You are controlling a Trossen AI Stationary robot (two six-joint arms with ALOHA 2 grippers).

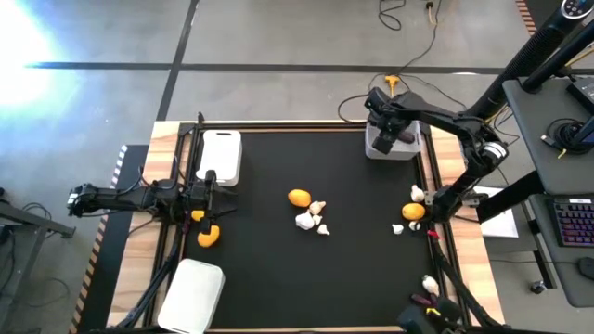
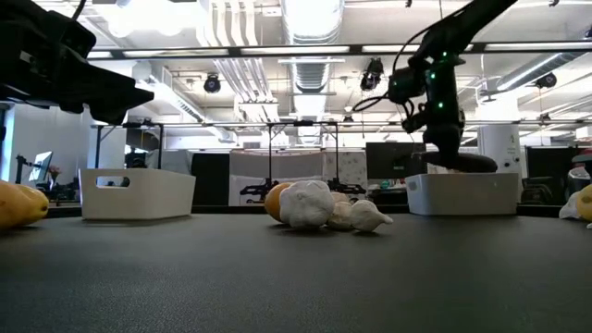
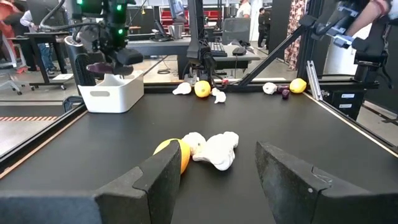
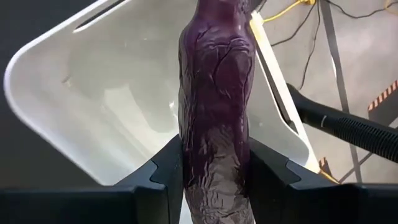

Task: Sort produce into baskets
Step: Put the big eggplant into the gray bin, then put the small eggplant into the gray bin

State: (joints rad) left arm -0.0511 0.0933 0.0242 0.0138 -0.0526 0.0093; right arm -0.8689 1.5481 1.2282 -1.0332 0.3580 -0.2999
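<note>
My right gripper [image 4: 214, 158] is shut on a slim dark purple piece [image 4: 214, 93] and hangs over the white basket [image 4: 93, 93] at the table's far right [image 1: 394, 147]. The low view shows the piece [image 2: 467, 164] lying level just above that basket's rim [image 2: 462, 192]. My left gripper [image 3: 217, 180] stands open at the table's left edge [image 1: 200, 199] and holds nothing. It faces an orange fruit [image 3: 174, 152] and whitish lumpy pieces [image 3: 214, 149] resting on the mat mid-table. My right gripper pinches the purple piece by its two long sides [image 4: 214, 168] between its two fingers [image 4: 165, 174]. The fingers come slanting down from above and lie on either side of the piece. The piece is lifted clear, level, over the basket's inside.
A second basket [image 1: 221, 156] stands at the far left and a third [image 1: 192, 295] at the near left. One orange fruit [image 1: 210, 237] lies near my left gripper. Another [image 1: 413, 211] lies with white pieces [image 1: 418, 193] near the right edge.
</note>
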